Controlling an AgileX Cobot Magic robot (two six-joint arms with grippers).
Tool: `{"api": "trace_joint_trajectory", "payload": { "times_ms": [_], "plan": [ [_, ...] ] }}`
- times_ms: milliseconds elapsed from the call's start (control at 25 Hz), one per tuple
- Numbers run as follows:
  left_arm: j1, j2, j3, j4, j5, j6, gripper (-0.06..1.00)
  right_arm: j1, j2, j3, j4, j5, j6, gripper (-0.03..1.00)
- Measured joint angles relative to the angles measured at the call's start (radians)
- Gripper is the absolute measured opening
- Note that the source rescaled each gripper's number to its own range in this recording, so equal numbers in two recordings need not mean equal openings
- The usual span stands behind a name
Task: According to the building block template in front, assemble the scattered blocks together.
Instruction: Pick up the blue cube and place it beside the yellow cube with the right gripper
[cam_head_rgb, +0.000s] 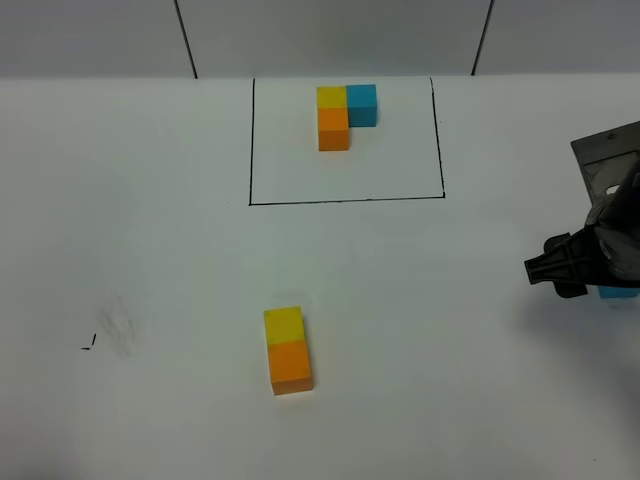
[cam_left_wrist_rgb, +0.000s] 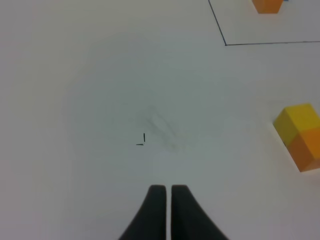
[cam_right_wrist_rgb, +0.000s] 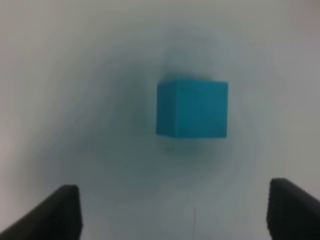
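The template stands at the back inside a black rectangle outline (cam_head_rgb: 345, 200): a yellow cube (cam_head_rgb: 332, 97), a blue cube (cam_head_rgb: 361, 104) and an orange cube (cam_head_rgb: 334, 131) joined in an L. A loose yellow cube (cam_head_rgb: 284, 324) and a loose orange cube (cam_head_rgb: 291, 366) sit touching in a row at the front centre; they also show in the left wrist view (cam_left_wrist_rgb: 300, 137). The loose light blue cube (cam_right_wrist_rgb: 192, 108) lies on the table ahead of my open, empty right gripper (cam_right_wrist_rgb: 175, 215). In the high view only a sliver of it (cam_head_rgb: 617, 292) shows under the right gripper (cam_head_rgb: 575, 268). My left gripper (cam_left_wrist_rgb: 165, 200) is shut and empty.
The white table (cam_head_rgb: 150, 250) carries a small black mark (cam_head_rgb: 89, 343) and a faint smudge (cam_head_rgb: 120, 325) at the front left, also in the left wrist view (cam_left_wrist_rgb: 141, 141). The outline's corner (cam_left_wrist_rgb: 225, 44) and the template's orange cube (cam_left_wrist_rgb: 267, 5) show there.
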Motion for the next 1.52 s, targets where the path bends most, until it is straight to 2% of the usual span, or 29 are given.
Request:
{"api": "trace_joint_trajectory", "payload": {
  "times_ms": [80, 160, 480, 840, 1160, 1520],
  "plan": [
    [0.0, 0.0, 0.0, 0.0, 0.0, 0.0, 0.01, -0.031, 0.0, 0.0, -0.002, -0.029, -0.006, 0.96],
    [0.0, 0.0, 0.0, 0.0, 0.0, 0.0, 0.01, -0.059, 0.0, 0.0, -0.003, -0.054, -0.025, 0.98],
    [0.0, 0.0, 0.0, 0.0, 0.0, 0.0, 0.01, -0.141, 0.061, 0.001, -0.005, -0.144, -0.11, 0.92],
    [0.0, 0.0, 0.0, 0.0, 0.0, 0.0, 0.01, -0.205, 0.194, 0.001, 0.012, -0.257, -0.157, 0.91],
    [0.0, 0.0, 0.0, 0.0, 0.0, 0.0, 0.01, -0.251, 0.272, 0.001, 0.017, -0.319, -0.177, 0.91],
    [0.0, 0.0, 0.0, 0.0, 0.0, 0.0, 0.01, -0.283, 0.319, 0.001, 0.011, -0.345, -0.189, 0.91]
  ]
}}
